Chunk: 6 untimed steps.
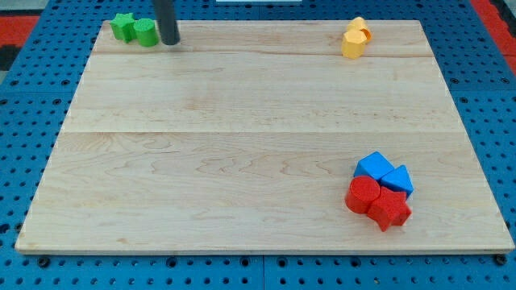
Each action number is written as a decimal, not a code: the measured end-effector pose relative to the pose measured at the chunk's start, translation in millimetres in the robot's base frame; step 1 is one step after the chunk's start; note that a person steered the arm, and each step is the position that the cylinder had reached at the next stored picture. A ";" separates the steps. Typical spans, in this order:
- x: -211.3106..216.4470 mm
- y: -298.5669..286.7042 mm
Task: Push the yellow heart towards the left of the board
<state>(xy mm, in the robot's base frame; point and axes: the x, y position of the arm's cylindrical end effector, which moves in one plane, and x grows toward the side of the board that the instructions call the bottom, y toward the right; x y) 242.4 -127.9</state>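
Observation:
Two yellow blocks sit together at the view's top right of the wooden board: a yellow block in front and another yellow one just behind it. I cannot tell which is the heart. My tip is at the view's top left, far to the left of the yellow blocks. It stands just right of a green round block, close to or touching it. A green star sits left of that block.
At the view's bottom right is a tight cluster: a blue block, a blue triangular block, a red round block and a red star-like block. A blue pegboard surrounds the board.

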 end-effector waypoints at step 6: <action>-30.0 293.1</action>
